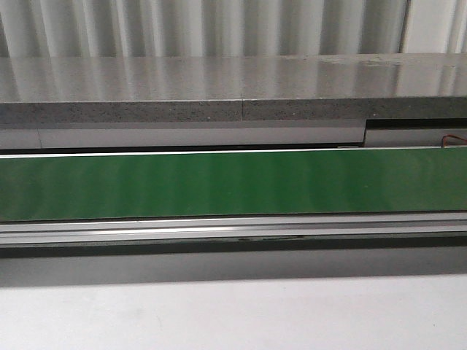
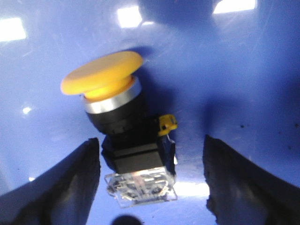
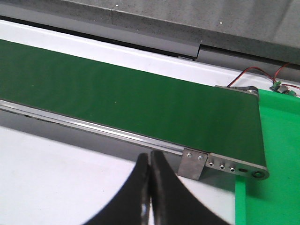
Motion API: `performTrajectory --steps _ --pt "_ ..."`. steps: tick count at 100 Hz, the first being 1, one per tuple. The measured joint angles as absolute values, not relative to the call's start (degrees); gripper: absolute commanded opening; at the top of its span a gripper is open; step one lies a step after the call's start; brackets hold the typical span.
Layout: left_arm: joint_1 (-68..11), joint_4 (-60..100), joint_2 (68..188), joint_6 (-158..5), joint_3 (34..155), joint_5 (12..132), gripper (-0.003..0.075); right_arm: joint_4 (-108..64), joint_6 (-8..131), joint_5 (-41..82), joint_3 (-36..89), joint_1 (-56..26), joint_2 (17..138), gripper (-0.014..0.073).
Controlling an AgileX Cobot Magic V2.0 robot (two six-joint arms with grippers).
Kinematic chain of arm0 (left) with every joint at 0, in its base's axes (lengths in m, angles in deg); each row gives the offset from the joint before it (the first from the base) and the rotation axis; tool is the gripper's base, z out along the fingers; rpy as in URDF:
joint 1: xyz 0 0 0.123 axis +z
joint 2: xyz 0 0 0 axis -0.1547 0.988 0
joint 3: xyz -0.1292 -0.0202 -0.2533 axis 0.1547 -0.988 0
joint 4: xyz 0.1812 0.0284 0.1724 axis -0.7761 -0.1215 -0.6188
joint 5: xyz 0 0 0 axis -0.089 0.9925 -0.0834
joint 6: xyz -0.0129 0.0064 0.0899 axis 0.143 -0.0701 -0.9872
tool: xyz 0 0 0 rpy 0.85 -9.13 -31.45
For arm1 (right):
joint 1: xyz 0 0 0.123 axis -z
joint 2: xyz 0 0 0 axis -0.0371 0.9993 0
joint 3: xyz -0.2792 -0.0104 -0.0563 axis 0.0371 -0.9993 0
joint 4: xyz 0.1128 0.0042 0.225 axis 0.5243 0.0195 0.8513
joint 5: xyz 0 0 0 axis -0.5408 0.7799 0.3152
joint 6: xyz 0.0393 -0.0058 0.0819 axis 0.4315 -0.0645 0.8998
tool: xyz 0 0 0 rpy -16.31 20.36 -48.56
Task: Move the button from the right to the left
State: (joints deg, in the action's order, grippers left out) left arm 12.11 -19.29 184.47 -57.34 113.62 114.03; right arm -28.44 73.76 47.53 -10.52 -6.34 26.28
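The button (image 2: 119,122) has a round yellow mushroom cap, a silvery ring, a black collar and a dark block with a clear end. It lies tilted on a blue surface (image 2: 234,70) in the left wrist view. My left gripper (image 2: 150,142) is open, with its black fingers (image 2: 70,187) on either side of the button's block. The block is close to one finger and well apart from the other. My right gripper (image 3: 150,157) is shut and empty over the white table, near the conveyor's end. Neither gripper nor the button shows in the front view.
A long green conveyor belt (image 1: 233,182) with a metal rail runs across the front view and also shows in the right wrist view (image 3: 131,98). A bright green tray (image 3: 276,154) lies past the belt's end. A grey stone ledge (image 1: 233,87) stands behind.
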Motion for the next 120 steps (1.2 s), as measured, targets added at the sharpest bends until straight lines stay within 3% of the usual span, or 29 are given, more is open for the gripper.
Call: performTrajectory --steps 31,57,76,88,120 --pt "12.1 -22.3 181.5 -50.9 115.0 111.5 0.0449 -28.4 73.8 47.5 -10.5 -6.3 26.3 -0.0066" --pt "12.0 -13.7 171.6 -48.4 115.0 105.1 0.0141 -28.4 73.8 47.5 -10.5 -6.3 26.3 -0.0066" --pt "8.0 -10.6 164.4 -48.0 112.1 101.0 0.0015 -28.4 73.8 47.5 -10.5 -6.3 26.3 -0.0066" --pt "3.9 -9.9 160.8 -47.3 109.4 99.5 -0.0021 -28.4 73.8 47.5 -10.5 -6.3 26.3 -0.0066" --pt "-7.1 -5.5 152.5 -44.1 100.5 93.6 -0.002 -28.4 73.8 47.5 -10.5 -6.3 26.3 -0.0066"
